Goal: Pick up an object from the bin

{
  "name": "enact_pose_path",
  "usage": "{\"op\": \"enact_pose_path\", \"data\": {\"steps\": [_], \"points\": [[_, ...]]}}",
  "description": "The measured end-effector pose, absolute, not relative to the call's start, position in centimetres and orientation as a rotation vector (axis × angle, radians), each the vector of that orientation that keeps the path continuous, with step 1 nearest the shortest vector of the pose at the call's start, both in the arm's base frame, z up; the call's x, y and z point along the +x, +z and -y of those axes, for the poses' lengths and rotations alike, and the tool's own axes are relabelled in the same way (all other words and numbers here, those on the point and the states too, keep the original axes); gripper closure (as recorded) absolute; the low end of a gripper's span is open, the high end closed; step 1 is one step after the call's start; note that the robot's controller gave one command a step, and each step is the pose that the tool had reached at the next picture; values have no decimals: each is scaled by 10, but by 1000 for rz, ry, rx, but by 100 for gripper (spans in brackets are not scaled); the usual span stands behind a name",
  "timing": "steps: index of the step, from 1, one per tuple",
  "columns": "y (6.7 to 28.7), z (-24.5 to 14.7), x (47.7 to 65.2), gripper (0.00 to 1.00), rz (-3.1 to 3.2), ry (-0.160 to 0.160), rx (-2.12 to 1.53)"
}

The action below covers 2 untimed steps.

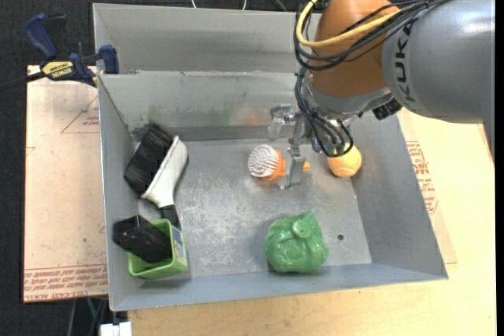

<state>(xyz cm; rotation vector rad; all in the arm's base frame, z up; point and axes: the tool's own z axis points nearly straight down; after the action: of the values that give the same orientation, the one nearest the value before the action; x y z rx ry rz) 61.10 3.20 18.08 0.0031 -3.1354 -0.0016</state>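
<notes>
Orange-and-white ribbed ball (266, 163) lies mid-floor of grey metal bin (228, 228), just beside hand (294, 169). Can't tell hand's opening; nothing visibly held. Grasp and lift not yet done.

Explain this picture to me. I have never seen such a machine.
One camera looks down into a grey metal bin. The grey arm reaching in from the right is a robot; the tool at its end picks things up. The tool hangs low near the middle, beside a white-and-orange ball, with a yellow ball on its other side. Elsewhere: a brush at left, a green box with a black item in it, and a green lump in front. Whether the tool grips anything cannot be told.
</notes>
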Motion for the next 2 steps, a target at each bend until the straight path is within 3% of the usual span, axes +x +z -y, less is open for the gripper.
{"op": "enact_pose_path", "data": {"steps": [1, 2], "points": [[186, -32, 613, 0, 3143, -2, 1], [112, -7, 625, 0, 3139, -4, -210]]}}
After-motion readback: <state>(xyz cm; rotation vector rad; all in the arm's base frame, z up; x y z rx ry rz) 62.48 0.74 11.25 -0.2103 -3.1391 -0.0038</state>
